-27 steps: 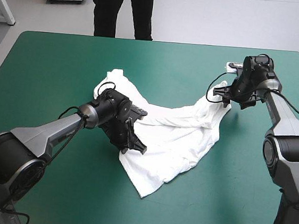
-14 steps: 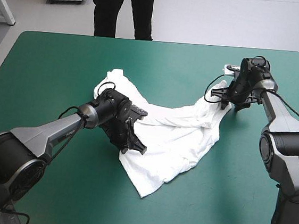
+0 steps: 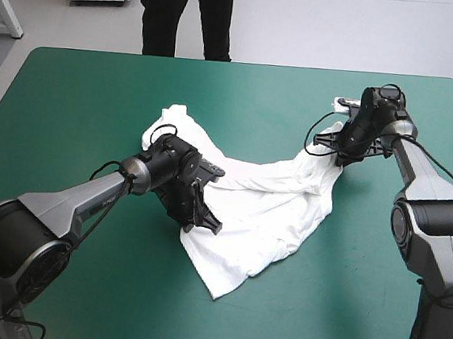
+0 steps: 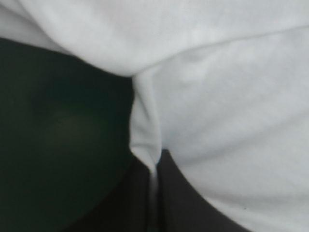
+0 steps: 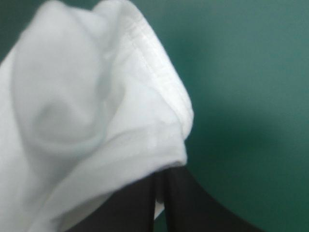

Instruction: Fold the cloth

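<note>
The white T-shirt (image 3: 264, 198) lies crumpled across the middle of the teal-green table, stretched from a sleeve at the far left to a raised corner at the right. My left gripper (image 3: 202, 220) is low at the shirt's left edge, shut on the T-shirt (image 4: 217, 96); a fold of cloth runs down between its black fingers (image 4: 183, 198). My right gripper (image 3: 340, 155) is at the shirt's far right corner, shut on the T-shirt (image 5: 96, 121), whose hemmed edge (image 5: 164, 82) bunches up ahead of the meeting fingers (image 5: 193, 208).
Bare teal-green cover (image 3: 95, 107) surrounds the shirt on all sides, with wide room at the left, the near edge and the right. The small white thing (image 3: 348, 103) just beyond my right wrist is part of the gripper, its wrist camera.
My right gripper has closed on the shirt's right corner and shifted slightly left. The left arm has stayed where it was.
</note>
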Tool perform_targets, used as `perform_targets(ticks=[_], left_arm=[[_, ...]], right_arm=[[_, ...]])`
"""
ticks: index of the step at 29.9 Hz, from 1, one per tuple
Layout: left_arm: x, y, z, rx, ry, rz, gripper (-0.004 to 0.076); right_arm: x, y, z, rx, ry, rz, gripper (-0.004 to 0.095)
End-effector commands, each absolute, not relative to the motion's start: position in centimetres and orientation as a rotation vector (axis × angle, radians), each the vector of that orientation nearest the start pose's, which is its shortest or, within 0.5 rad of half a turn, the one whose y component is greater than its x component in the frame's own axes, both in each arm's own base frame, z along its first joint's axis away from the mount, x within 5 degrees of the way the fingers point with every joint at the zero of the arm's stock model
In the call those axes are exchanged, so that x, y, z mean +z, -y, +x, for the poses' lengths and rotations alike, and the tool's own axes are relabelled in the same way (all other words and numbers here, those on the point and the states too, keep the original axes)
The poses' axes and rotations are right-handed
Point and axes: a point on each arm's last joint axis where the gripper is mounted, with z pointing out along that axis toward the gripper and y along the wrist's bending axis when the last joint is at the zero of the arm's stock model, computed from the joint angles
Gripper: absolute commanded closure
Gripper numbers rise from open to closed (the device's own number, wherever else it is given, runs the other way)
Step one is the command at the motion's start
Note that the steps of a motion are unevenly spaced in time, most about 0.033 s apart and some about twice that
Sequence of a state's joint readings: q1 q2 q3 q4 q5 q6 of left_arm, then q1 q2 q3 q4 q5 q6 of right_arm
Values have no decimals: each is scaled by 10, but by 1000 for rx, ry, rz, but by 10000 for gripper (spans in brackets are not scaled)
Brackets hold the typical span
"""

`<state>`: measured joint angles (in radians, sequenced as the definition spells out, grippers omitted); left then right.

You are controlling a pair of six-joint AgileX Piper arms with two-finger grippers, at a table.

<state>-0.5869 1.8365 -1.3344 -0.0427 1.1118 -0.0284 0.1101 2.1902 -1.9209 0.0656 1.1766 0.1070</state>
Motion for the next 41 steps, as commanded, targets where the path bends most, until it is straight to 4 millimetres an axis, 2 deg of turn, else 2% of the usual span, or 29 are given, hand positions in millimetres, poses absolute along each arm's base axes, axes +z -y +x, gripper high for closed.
perform_targets(ticks=[1, 3, 6, 11, 16, 20, 26, 32, 37, 41], left_arm=[[259, 187, 303, -58, -2872, 762, 734], [285, 177, 309, -81, -2826, 701, 734], [336, 159, 315, -114, -2717, 601, 734], [417, 136, 308, -153, -2520, 519, 734], [501, 127, 281, -245, -2240, 489, 734], [556, 116, 254, -295, -2028, 457, 734], [610, 99, 208, -364, -1786, 425, 734], [648, 82, 163, -406, -1561, 408, 734], [673, 67, 125, -450, -1353, 375, 734], [678, 62, 110, -465, -1309, 372, 734]], right_arm=[[273, -52, 440, 86, -2879, -23, 921], [301, -51, 430, 93, -2816, -30, 921], [348, -48, 407, 104, -2702, -40, 921], [415, -45, 363, 149, -2531, -64, 921], [472, -44, 310, 208, -2363, -109, 921], [510, -42, 267, 244, -2216, -145, 921], [578, -35, 203, 240, -1926, -155, 921], [637, -31, 143, 260, -1629, -170, 921], [660, -30, 109, 274, -1479, -197, 921], [662, -28, 100, 261, -1482, -199, 921]])
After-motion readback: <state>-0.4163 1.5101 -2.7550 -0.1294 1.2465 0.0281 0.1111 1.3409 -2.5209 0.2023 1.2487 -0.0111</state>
